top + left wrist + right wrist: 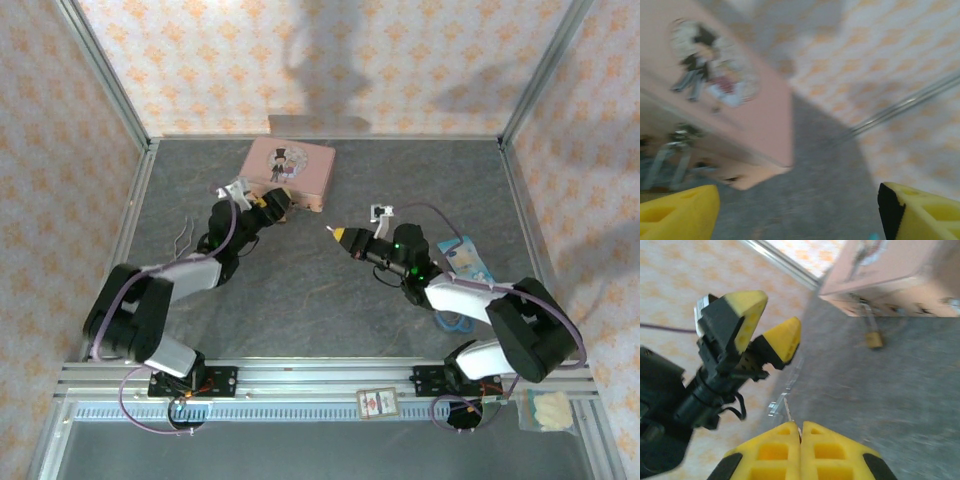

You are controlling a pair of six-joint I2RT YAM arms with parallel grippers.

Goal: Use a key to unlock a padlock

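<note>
Clamping the jaws of the right gripper together on a thin key. Holding the jaws of the left gripper wide apart, with nothing between. Spotting the padlock well ahead of the right jaws and off to their right, at the foot of the pink tin. Judging it tiny, light, slick, apt to swivel on its thin shackle; best pinned across its flat sides

Tin box at rear centre of table; padlock just before its front side. Left gripper near tin front; right gripper further right, apart, key between its fingers.
</note>
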